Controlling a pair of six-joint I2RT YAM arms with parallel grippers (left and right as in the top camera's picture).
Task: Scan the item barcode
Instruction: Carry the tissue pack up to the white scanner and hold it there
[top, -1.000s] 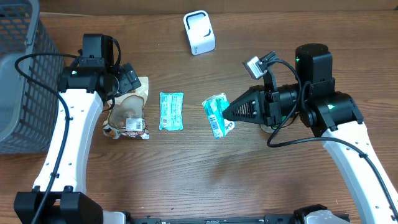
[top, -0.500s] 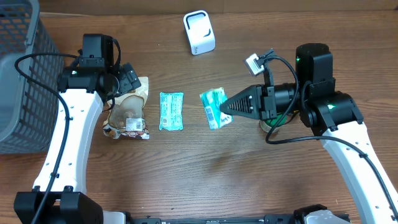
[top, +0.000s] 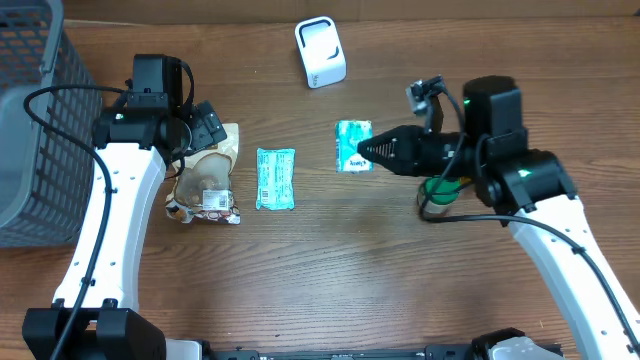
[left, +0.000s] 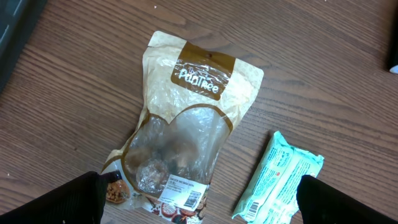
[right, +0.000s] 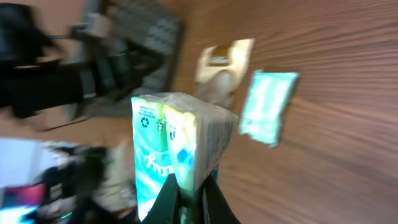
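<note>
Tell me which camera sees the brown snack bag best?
The left wrist view: the snack bag lies big and sharp there. Overhead, the left gripper covers its top. The right wrist view shows it small and blurred.

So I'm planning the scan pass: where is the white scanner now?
Overhead view: the white scanner stands near the table's far edge, around the middle, just beyond and left of the teal packet held in the right gripper.
</note>
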